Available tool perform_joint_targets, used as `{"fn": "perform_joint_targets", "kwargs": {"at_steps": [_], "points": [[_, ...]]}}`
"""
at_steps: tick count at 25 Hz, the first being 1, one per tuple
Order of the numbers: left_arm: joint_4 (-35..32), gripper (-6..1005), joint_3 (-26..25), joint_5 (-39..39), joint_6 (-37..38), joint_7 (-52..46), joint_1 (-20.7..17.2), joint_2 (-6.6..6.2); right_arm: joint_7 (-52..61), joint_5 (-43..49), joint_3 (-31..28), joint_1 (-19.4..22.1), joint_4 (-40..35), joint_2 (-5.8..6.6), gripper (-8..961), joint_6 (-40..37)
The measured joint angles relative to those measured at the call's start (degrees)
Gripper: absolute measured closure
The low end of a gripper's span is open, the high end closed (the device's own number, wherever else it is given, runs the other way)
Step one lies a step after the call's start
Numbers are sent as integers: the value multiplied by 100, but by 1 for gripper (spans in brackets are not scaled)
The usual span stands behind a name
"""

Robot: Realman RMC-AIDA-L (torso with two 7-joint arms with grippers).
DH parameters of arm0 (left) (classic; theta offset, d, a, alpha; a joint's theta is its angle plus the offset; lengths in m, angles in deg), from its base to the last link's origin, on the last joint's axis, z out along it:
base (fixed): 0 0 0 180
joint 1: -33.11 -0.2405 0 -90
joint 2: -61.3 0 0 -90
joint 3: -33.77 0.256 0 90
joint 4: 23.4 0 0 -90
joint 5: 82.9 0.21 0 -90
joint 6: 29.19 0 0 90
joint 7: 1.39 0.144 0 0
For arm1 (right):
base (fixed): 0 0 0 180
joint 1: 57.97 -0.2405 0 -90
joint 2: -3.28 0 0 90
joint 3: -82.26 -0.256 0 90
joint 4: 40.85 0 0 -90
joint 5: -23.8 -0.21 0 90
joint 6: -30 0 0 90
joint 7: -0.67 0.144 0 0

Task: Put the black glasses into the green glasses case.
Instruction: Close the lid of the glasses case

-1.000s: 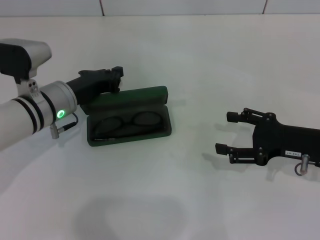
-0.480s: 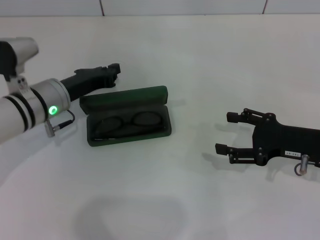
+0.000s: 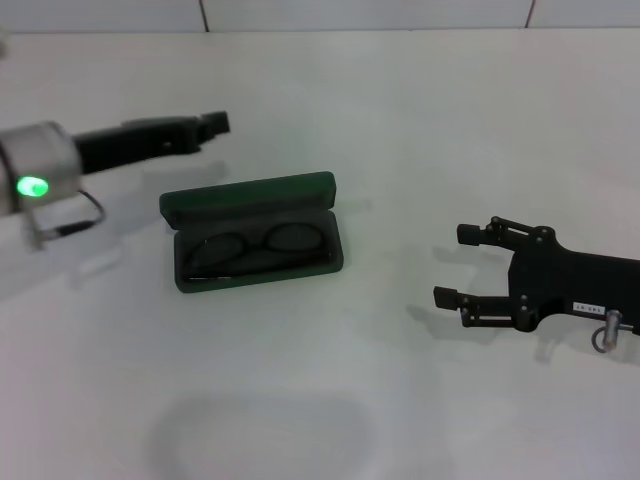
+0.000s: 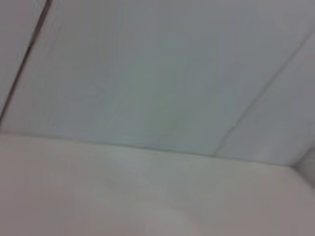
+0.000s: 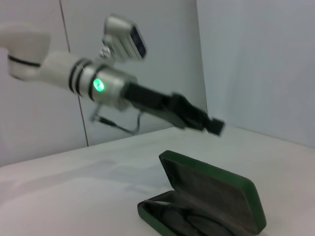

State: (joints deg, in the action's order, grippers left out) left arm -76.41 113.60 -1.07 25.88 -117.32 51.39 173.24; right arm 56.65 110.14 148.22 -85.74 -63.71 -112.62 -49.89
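The green glasses case (image 3: 250, 203) lies open on the white table, left of centre, its lid tilted back. The black glasses (image 3: 255, 247) lie folded inside its lower half. The case (image 5: 216, 189) and the glasses (image 5: 179, 222) also show in the right wrist view. My left gripper (image 3: 214, 123) hangs in the air behind and left of the case, clear of it, shut and empty; it also shows in the right wrist view (image 5: 215, 127). My right gripper (image 3: 453, 265) hangs open and empty above the table to the right of the case.
The white table (image 3: 330, 400) ends at a pale wall (image 3: 360, 12) at the back. The left wrist view shows only that wall (image 4: 157, 73) and the table surface.
My left arm has pulled up and away to the left from the case lid. The case, the glasses and my right arm stay where they were.
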Motion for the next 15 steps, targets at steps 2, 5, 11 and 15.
{"fn": "perform_joint_targets", "kwargs": {"at_steps": [2, 5, 11, 15], "points": [[-327, 998, -391, 186, 739, -104, -131, -101, 0, -2, -5, 0, -1, 1, 73, 0], [-515, 998, -959, 614, 1507, -119, -221, -110, 0, -9, 3, 0, -8, 3, 74, 0], [-487, 998, -1590, 1920, 2210, 13, -282, 97, 0, 5, 6, -3, -9, 6, 74, 0], [-293, 998, -1780, 2380, 2188, 151, -266, 264, 0, 6, 5, 0, -9, 6, 74, 0]]}}
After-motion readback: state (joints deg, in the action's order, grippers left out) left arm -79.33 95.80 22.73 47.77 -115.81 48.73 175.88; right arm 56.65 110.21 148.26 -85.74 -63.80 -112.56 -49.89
